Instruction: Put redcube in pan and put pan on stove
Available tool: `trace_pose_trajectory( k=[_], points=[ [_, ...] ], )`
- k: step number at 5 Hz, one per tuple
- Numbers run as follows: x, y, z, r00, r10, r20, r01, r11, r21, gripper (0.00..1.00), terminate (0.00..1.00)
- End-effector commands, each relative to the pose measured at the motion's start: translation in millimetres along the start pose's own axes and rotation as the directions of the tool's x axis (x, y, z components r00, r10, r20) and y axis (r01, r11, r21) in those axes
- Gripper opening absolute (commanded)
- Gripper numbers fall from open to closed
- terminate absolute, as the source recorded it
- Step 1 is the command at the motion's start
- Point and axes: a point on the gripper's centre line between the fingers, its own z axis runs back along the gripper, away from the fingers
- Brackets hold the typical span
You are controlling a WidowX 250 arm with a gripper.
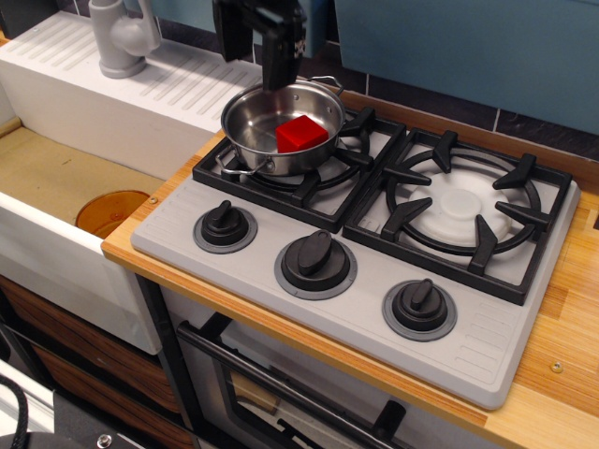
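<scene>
The redcube (pixel 301 133) lies inside the pan (pixel 253 126), toward its right side. The shiny pan sits on the left black burner grate of the light-grey stove (pixel 374 309). My black gripper (pixel 257 51) hangs above the pan's far rim, clear of the pan and the cube. Its two fingers (pixel 280 61) point down with a gap between them and nothing in it. The top of the gripper is cut off by the frame's upper edge.
A white sink unit (pixel 84 103) with a grey faucet (pixel 122 37) stands to the left, with an orange disc (pixel 110 211) in the basin. The right burner grate (pixel 463 210) carries nothing. Three black knobs (pixel 316 262) line the stove's front. A wooden counter edge (pixel 562 374) runs on the right.
</scene>
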Motion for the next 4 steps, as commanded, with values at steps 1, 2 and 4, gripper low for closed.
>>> trace_pose_trajectory(
  k=[1, 2, 4],
  points=[
    [11.2, -15.6, 41.3, 0.997, 0.016, 0.071, -0.018, 1.000, 0.026, 1.00, 0.00],
    [13.7, -22.0, 40.1, 0.997, 0.029, 0.077, -0.030, 0.999, 0.017, 1.00, 0.00],
    [19.8, -19.9, 33.9, 0.999, 0.000, 0.049, -0.001, 1.000, 0.018, 1.00, 1.00]
  ],
)
